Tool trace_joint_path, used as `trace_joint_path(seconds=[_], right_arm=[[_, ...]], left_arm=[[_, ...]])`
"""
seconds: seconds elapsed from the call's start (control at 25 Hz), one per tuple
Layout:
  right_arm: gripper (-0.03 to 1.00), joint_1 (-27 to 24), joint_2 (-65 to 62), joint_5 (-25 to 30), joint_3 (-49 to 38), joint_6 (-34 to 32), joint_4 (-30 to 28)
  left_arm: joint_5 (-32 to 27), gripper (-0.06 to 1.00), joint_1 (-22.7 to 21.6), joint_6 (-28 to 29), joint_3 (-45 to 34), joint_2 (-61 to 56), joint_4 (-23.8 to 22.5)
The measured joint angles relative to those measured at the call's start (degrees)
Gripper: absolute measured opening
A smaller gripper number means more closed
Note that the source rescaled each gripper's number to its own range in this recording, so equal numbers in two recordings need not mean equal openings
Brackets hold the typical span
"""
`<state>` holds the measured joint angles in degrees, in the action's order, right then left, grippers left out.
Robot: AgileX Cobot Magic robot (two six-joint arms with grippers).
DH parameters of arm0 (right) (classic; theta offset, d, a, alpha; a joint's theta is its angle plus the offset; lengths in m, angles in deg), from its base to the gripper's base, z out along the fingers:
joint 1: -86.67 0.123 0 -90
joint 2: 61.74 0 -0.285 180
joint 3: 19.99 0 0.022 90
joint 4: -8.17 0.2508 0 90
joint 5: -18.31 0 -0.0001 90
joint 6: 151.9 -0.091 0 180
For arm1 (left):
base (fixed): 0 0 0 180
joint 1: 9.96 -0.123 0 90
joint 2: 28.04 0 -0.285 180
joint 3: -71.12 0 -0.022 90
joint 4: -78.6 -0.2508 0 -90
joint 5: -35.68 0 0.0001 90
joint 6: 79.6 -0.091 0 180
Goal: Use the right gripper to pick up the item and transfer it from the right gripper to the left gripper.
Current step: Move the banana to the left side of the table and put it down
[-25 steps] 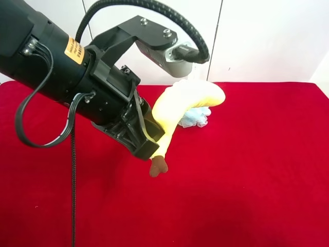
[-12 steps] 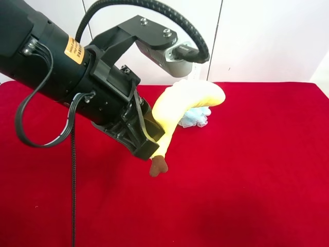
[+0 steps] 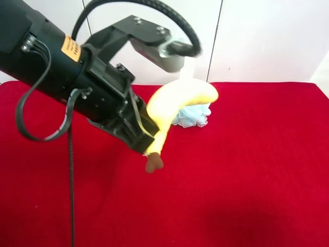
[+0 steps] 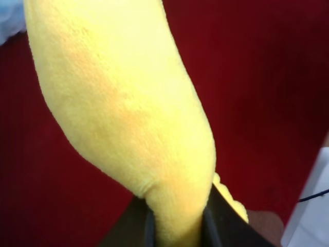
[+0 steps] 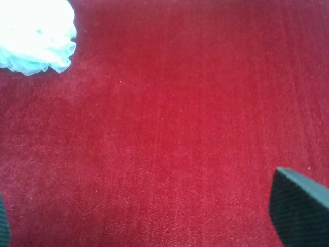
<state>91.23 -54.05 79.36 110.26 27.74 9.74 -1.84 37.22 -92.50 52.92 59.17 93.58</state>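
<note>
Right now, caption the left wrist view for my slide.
Left pincer clamps the plush banana by its narrow end, above red cloth.

plush banana [image 4: 123, 113] overflows the left wrist cam, fat end cropped. pouf [image 3: 194, 116] by the counter's far edge is half behind it. right gripper [image 5: 154, 216]: just finger corners showing.

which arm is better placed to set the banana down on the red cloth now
Left. The left gripper is shut on the plush banana near its stem, above the red cloth. The right gripper is open and empty, seeing only cloth and the blue pouf.
</note>
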Motion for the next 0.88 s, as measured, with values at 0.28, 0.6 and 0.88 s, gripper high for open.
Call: trace_joint_path(seconds=[0.28, 0.6, 0.88], right_arm=[[1.00, -0.1, 0.0, 0.0, 0.0, 0.0, 0.0], [1.00, -0.1, 0.0, 0.0, 0.0, 0.0, 0.0], [1.00, -0.1, 0.0, 0.0, 0.0, 0.0, 0.0]], left_arm=[[-5.6, 0.00, -16.5, -0.4, -3.2, 0.0, -5.6], [0.4, 0.00, -33.5, -6.2, -17.3, 0.0, -6.6], [7.3, 0.00, -37.9, -6.5, -19.8, 2.3, -4.1]])
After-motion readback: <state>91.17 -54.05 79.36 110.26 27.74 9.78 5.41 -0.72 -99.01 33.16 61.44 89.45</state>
